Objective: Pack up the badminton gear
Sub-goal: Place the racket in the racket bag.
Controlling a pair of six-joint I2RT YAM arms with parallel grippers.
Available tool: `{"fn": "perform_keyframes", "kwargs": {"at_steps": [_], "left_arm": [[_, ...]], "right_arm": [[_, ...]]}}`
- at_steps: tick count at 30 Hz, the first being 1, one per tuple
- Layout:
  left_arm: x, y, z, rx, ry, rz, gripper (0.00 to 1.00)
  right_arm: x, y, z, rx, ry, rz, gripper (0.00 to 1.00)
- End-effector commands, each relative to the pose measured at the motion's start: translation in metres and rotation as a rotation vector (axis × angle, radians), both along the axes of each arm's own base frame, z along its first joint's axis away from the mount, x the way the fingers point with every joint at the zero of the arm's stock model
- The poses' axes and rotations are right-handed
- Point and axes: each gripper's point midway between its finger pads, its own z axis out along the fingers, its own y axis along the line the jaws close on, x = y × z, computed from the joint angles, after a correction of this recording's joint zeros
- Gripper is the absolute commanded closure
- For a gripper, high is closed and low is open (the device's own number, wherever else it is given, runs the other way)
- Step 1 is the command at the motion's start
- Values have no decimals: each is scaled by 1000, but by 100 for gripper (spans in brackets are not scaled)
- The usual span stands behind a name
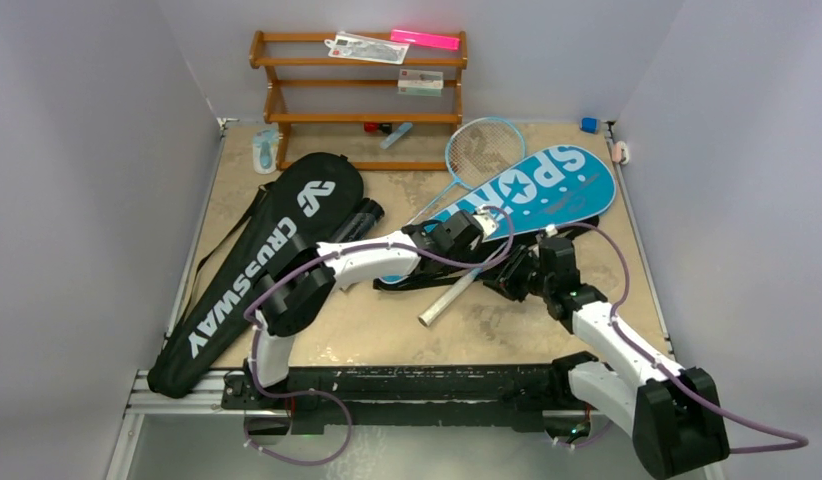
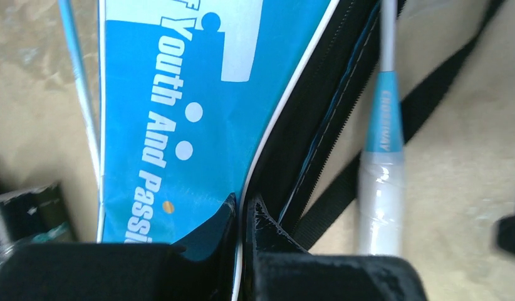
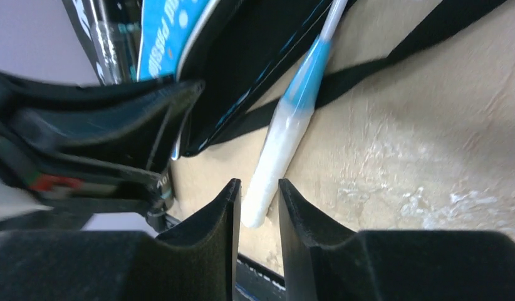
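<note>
At mid-table I am working the racket [image 3: 277, 153] into the blue cover [image 1: 547, 185]. My left gripper [image 2: 244, 210] is pinched tight on the cover's white-piped edge beside the open zip. The racket's shaft runs in under that edge with its head hidden, and its white grip sticks out onto the table [image 1: 387, 330]. My right gripper [image 3: 258, 191] points at the butt of that grip, jaws a narrow slot apart; whether they touch it I cannot tell.

I judge the step to be seating this racket. Next the left should hold the edge up while the right takes the grip and pushes it along its own line into the cover. The strap [image 3: 393, 59] crosses under the racket and could drag.

A second racket [image 1: 484, 150] lies bare just beyond the cover. The tube [image 1: 365, 214] and black cover [image 1: 252, 275] sit to the left, and the rack [image 1: 367, 118] is at the back.
</note>
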Motion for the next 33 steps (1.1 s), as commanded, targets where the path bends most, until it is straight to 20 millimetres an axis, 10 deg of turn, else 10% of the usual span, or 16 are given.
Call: {"fn": "perform_keyframes", "kwargs": {"at_steps": [1, 20, 33], "left_arm": [[-14, -40, 39, -281, 159, -32, 100], [-55, -62, 50, -593, 505, -90, 100], [-71, -62, 56, -668, 592, -119, 100]], "right_arm": [[-18, 11, -8, 38, 44, 14, 67], [-40, 28, -48, 102, 117, 62, 43], [-29, 38, -32, 153, 88, 64, 75]]}}
